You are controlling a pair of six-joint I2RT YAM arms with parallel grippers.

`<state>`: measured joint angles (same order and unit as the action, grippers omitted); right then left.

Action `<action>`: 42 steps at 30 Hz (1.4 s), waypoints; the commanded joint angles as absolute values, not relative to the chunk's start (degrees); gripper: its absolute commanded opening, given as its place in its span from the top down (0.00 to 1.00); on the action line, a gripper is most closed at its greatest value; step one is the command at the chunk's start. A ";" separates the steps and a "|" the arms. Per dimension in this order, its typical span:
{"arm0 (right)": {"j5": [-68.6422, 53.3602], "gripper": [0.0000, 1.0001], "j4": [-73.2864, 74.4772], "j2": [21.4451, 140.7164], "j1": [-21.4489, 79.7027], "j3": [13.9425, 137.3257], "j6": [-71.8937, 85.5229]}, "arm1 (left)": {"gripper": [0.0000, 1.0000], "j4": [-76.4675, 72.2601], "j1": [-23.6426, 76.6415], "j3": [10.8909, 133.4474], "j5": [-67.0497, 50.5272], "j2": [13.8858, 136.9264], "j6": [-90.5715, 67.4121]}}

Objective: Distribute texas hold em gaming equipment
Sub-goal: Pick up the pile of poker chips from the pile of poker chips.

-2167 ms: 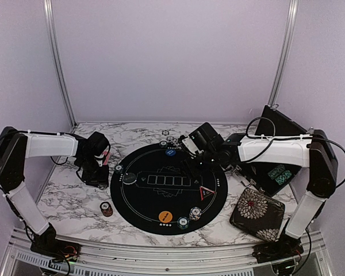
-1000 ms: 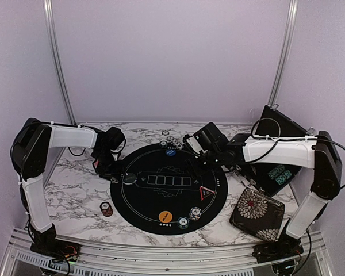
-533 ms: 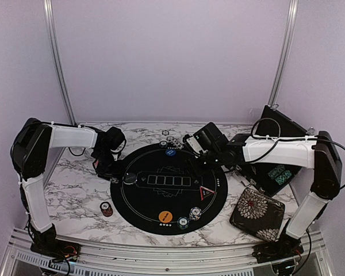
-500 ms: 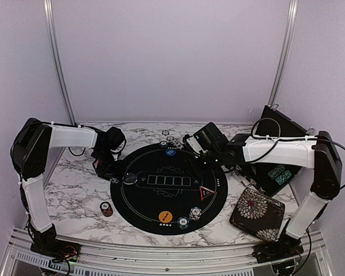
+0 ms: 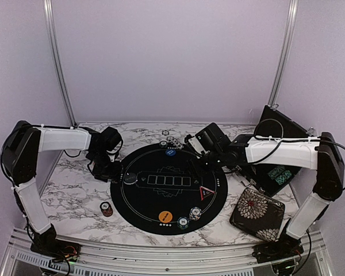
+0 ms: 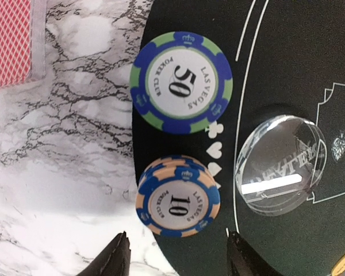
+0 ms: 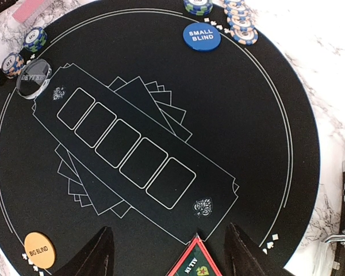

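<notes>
Two chip piles sit at the mat's (image 6: 287,52) left rim: "10" stack (image 6: 178,204) just beside "50" chip (image 6: 181,81), near the clear dealer button (image 6: 280,172). Left gripper (image 6: 178,253) has just let go, fingers spread, empty; this seat looks served. Right gripper (image 7: 169,241) hovers spread, empty, over the triangle (image 7: 195,265). Red-backed card (image 6: 8,43) is cut off; stack counts unreadable.

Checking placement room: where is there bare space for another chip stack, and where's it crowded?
Free: the middle of the mat, between dealer button, Big Blind disc and triangle; the marble near-left of it, bar one chip stack. Crowded: the far rim by the Small Blind disc; the left rim's 50 chip and 10 stack.
</notes>
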<state>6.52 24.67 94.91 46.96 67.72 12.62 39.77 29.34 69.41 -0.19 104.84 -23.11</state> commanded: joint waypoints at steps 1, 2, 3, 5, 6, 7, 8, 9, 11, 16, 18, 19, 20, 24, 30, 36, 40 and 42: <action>6.24 0.37 24.30 93.08 46.41 67.39 13.63 | 0.41 42.53 30.07 67.13 -0.52 99.45 -24.28; 6.23 0.37 24.38 93.08 46.46 67.41 13.64 | 0.41 43.02 30.32 66.53 -0.65 98.48 -24.48; 6.13 0.37 24.43 93.14 46.49 67.36 13.62 | 0.41 43.50 30.71 65.86 -0.73 97.44 -24.68; 6.04 0.37 24.43 93.14 46.48 67.24 13.56 | 0.41 44.63 31.60 64.29 -0.79 95.34 -25.07; 6.03 0.37 24.37 93.10 46.49 67.11 13.54 | 0.41 45.33 32.04 63.51 -0.68 94.15 -25.46; 6.01 0.37 24.26 93.00 46.49 67.02 13.56 | 0.40 46.00 32.42 62.71 -0.57 93.08 -25.83; 5.97 0.37 24.26 92.87 46.54 66.96 13.46 | 0.39 46.53 32.94 61.81 -0.53 91.70 -26.39; 5.90 0.37 24.32 92.90 46.50 66.93 13.49 | 0.38 46.95 33.22 60.85 -0.79 90.36 -26.92; 5.93 0.37 24.12 92.73 46.49 66.88 13.40 | 0.37 47.90 34.40 59.30 -1.39 87.10 -28.01; 5.93 0.37 24.13 92.98 46.57 67.06 13.16 | 0.33 51.40 37.84 57.57 -1.32 82.97 -30.08; 6.01 0.37 24.37 93.04 46.58 67.23 13.04 | 0.32 52.36 39.10 56.67 -1.02 81.96 -30.97; 5.99 0.37 24.43 92.93 46.61 67.24 13.03 | 0.32 52.53 39.59 56.16 -1.05 81.49 -31.48; 6.13 0.37 24.43 92.93 46.59 67.24 13.07 | 0.31 52.68 40.09 55.61 -1.03 81.04 -31.92; 6.11 0.37 24.50 92.78 46.57 67.23 13.27 | 0.30 52.91 42.04 54.23 -0.81 80.49 -33.12; 6.33 0.37 24.87 92.60 46.59 67.28 13.36 | 0.29 52.91 43.77 53.86 -0.32 81.29 -33.75; 6.48 0.37 24.79 92.62 46.67 67.19 13.45 | 0.28 52.73 44.50 54.48 -0.35 83.07 -33.40; 6.50 0.37 24.79 92.55 46.64 67.10 13.49 | 0.29 52.38 44.49 54.32 -0.32 83.78 -33.37; 6.50 0.37 24.79 92.52 46.67 67.11 13.46 | 0.30 51.86 44.49 54.17 -0.32 84.13 -33.38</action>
